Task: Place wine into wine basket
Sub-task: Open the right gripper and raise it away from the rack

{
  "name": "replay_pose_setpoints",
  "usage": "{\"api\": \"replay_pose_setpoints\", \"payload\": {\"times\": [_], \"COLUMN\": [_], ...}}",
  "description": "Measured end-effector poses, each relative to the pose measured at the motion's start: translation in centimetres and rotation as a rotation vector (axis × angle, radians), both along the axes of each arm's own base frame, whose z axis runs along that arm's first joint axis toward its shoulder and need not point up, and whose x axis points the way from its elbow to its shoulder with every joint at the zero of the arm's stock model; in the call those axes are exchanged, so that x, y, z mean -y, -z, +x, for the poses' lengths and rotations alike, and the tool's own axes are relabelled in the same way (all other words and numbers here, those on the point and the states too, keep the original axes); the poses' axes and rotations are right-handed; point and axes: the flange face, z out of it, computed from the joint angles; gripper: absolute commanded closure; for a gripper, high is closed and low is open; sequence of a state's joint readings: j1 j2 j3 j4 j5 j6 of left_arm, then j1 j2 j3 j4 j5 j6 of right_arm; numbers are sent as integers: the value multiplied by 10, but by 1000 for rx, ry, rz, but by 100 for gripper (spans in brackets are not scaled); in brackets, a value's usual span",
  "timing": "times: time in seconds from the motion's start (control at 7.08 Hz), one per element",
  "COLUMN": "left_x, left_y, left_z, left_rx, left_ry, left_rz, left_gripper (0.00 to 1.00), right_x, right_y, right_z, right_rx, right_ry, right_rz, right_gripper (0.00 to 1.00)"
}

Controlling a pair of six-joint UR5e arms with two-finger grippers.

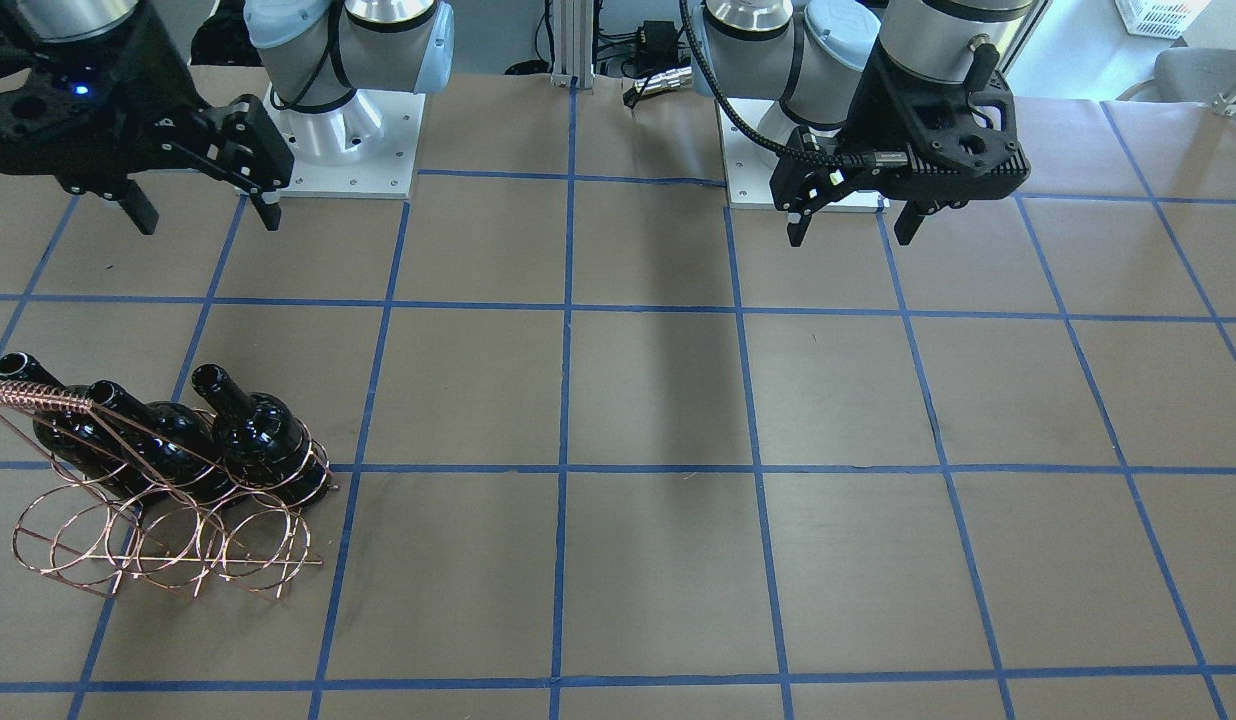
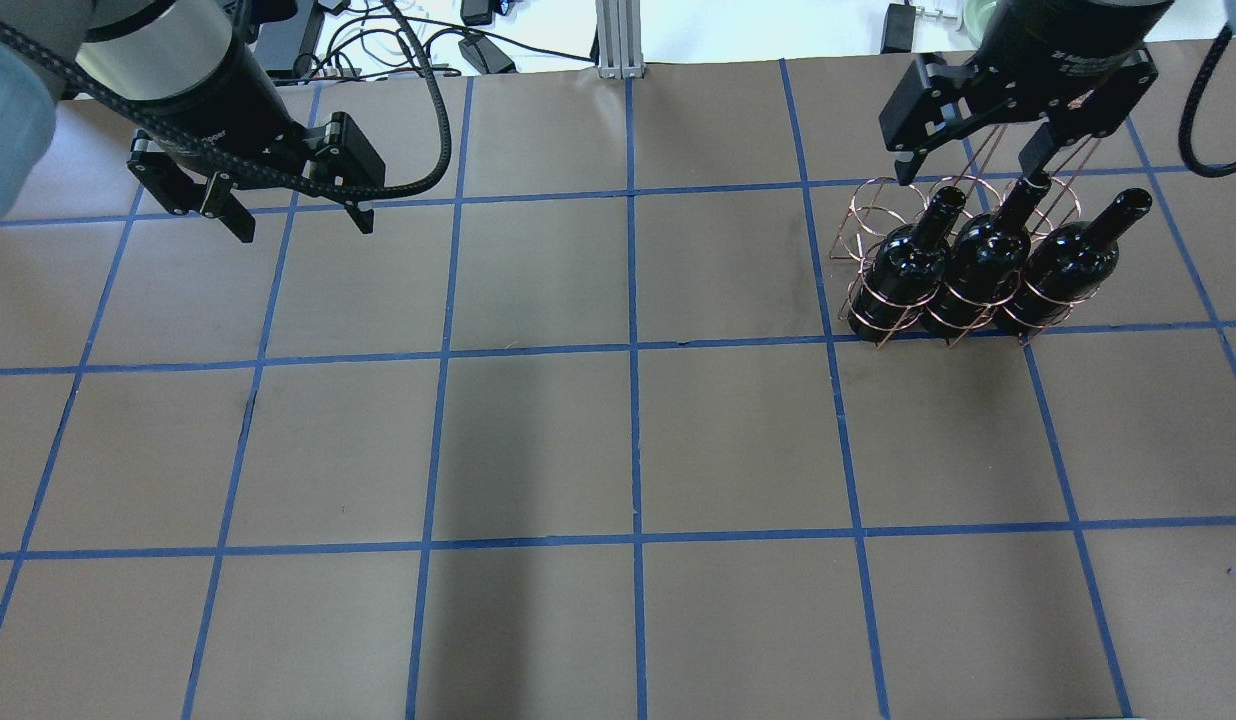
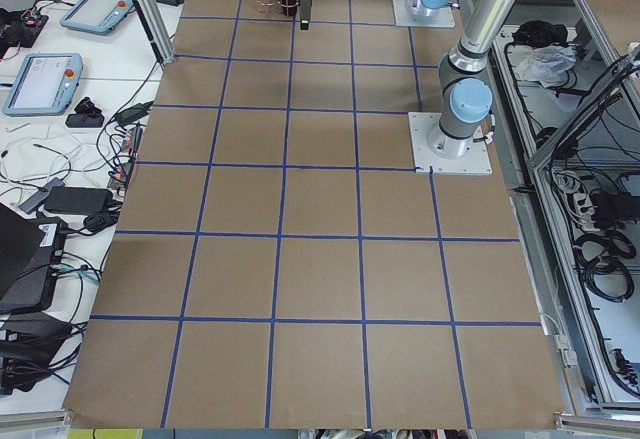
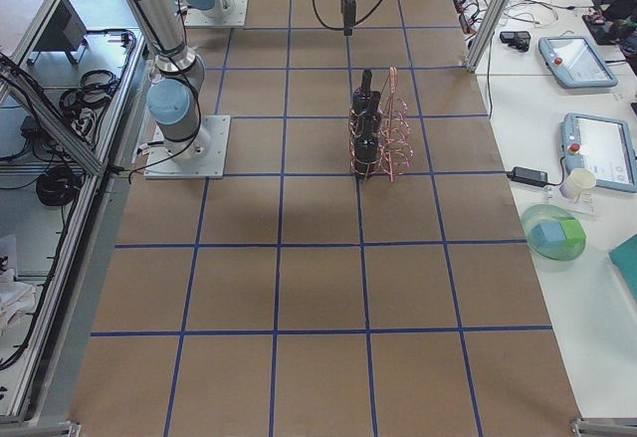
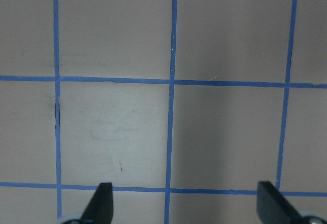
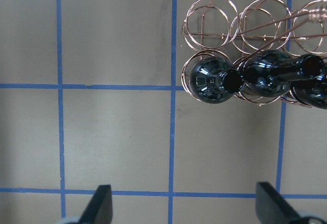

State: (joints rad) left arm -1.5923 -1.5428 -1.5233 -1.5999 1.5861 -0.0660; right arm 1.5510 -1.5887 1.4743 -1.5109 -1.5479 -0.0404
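Hovering over my right half of the table (image 2: 538,440), my right pincer (image 2: 968,178) hangs spread wide with nothing between its fingertips (image 6: 102,204). In its own wrist view the two tips sit far apart at the bottom edge, above bare brown surface. Toward the upper right of that view stands the basket (image 1: 38,399), a copper wire rack of round hoops with a coiled bar on top.

Three dark glass bottles are set in it side by side, necks up and leaning. The inner bottle (image 2: 903,270) is toward the table's middle, the middle bottle (image 2: 981,262) is pressed against it, and the outer bottle (image 2: 1068,262) is toward the table's end. They fill the row of hoops on my side, and the far row shows as bare rings.

From overhead, my right pincer overlaps the far hoops and the middle bottle's mouth, yet the wrist view shows it raised clear of glass and wire. The rack's foot rests along a line of blue tape (image 2: 636,440).

My left pincer (image 2: 306,227) hangs over the other half, well apart from the basket, also opened wide and holding nothing. Its wrist view shows only brown surface crossed by tape between its tips.
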Motion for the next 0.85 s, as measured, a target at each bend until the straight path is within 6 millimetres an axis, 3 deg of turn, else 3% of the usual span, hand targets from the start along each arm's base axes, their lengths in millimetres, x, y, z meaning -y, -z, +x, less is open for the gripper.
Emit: {"api": "replay_pose_setpoints", "payload": {"times": [0.28,0.85], "left_x": [0,-1], "left_y": [0,-1], "left_z": [0,0], "left_rx": [0,4], "left_ry": [0,-6], "left_rz": [0,-3], "left_gripper": [1,1], "right_x": [-7,-8], "right_y": [14,26], "right_z": [19,25], "right_rx": [-5,-11], "right_ry": [3,10], "right_rz": [27,50], "right_gripper": [0,0]}}
